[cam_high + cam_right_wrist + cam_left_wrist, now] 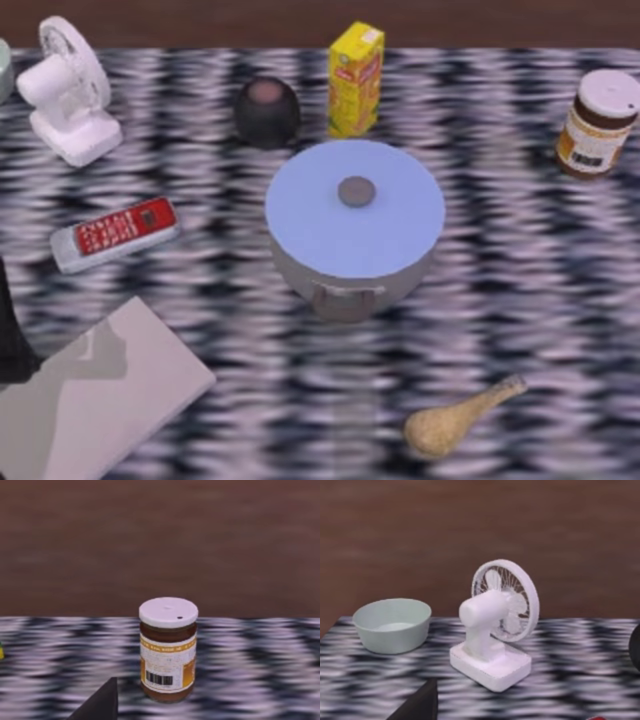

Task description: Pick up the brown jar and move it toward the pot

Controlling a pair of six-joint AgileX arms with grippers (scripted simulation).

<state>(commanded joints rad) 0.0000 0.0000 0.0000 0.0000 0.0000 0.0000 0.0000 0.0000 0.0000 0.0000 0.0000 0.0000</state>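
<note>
**Brown jar stood apart from the pot, untouched**

The pot (pixel 355 232) sat near the middle of the table (pixel 540 330), its flat pale blue lid closed and its small grey knob on top. The brown jar (pixel 598 122) stood upright well off to the pot's right and a little behind it, near the table's right edge, its white lid on and its barcode label facing the right wrist camera (pixel 168 649). Nothing touched it.

Just behind the pot stood a yellow carton (pixel 356 80), and behind and to the pot's left a dark squat vessel (pixel 267 111). Farther left of the pot were a white desk fan (pixel 68 92) and a red-and-white handset (pixel 114 233); a pale flat slab (pixel 95 395) lay to the pot's front left. In front of the pot and to its right lay a tan wooden piece (pixel 458 419), perhaps a spoon. The left wrist view showed a pale green bowl (pixel 392 624) beside the fan.

Neither gripper's fingers were plainly shown, so I cannot tell how wide either stood.
</note>
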